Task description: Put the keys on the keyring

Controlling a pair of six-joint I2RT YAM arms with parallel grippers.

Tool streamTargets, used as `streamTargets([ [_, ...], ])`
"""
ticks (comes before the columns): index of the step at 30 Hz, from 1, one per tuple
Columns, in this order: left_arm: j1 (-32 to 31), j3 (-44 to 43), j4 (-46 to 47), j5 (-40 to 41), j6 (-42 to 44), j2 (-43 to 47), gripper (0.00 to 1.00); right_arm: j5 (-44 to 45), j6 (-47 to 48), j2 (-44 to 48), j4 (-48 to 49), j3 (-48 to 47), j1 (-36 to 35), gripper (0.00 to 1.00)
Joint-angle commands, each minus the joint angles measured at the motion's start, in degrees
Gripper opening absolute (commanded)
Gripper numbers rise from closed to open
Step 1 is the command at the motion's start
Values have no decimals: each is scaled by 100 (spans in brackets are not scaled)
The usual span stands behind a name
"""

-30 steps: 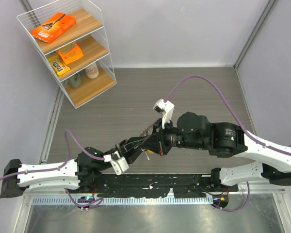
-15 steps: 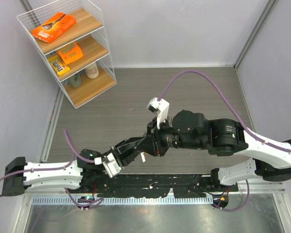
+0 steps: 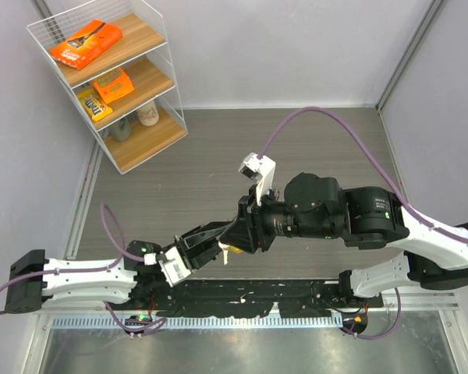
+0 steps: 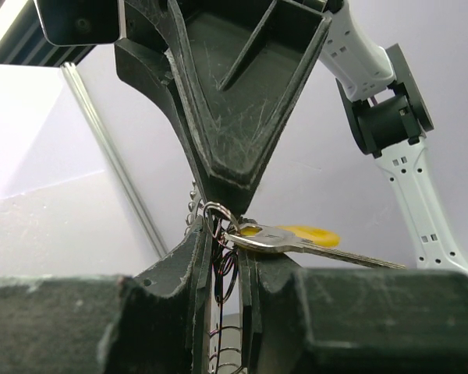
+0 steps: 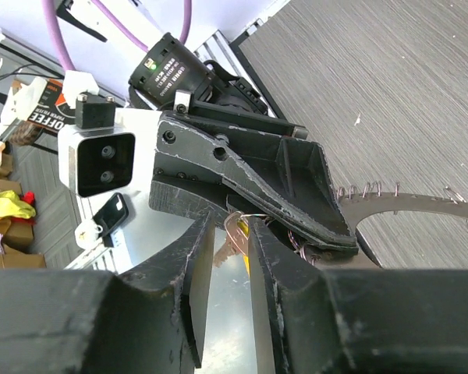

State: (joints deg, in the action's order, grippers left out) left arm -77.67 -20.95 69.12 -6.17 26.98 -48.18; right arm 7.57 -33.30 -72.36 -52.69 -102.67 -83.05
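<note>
From above I see the left jaws and right jaws meeting over the worktop [image 3: 179, 179], with the keys showing at them, while the wrist views show the left jaws clamped on the keyring [image 5: 405, 204], the keys [image 4: 296, 238] jutting out just beside them, and the right jaws slightly parted.

Both arms pair white plastic shells, dotted with small dark screw holes, with black joint housings. The slim left arm [image 3: 78, 279] shows at lower left of the overhead view. The right arm [image 3: 351, 222], centre right, has a bulky black motor block. A purple cable [image 3: 316, 110] runs to the right wrist, a second purple cable [image 3: 109, 227] to the left. A white boxy camera housing [image 3: 257, 167] tops the right wrist, and a white camera box [image 5: 101, 160] with a dark lens window the left. The left gripper [image 4: 222, 257] and right gripper [image 5: 230, 234] have matt black, scratched, wedge-shaped fingers.
</note>
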Motion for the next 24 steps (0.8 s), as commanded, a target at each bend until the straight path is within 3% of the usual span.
streamTargets([
  [1,-29,-58,1050,-156,-35,11,0,-142,60,11,-66,-385,-27,33],
  [10,-38,-67,1139,-138,-123,-51,0,-2,464,178,-400,-718,-36,38],
  [24,-29,-58,1552,-138,-316,-183,0,25,1027,-225,-1383,-1324,-28,36],
])
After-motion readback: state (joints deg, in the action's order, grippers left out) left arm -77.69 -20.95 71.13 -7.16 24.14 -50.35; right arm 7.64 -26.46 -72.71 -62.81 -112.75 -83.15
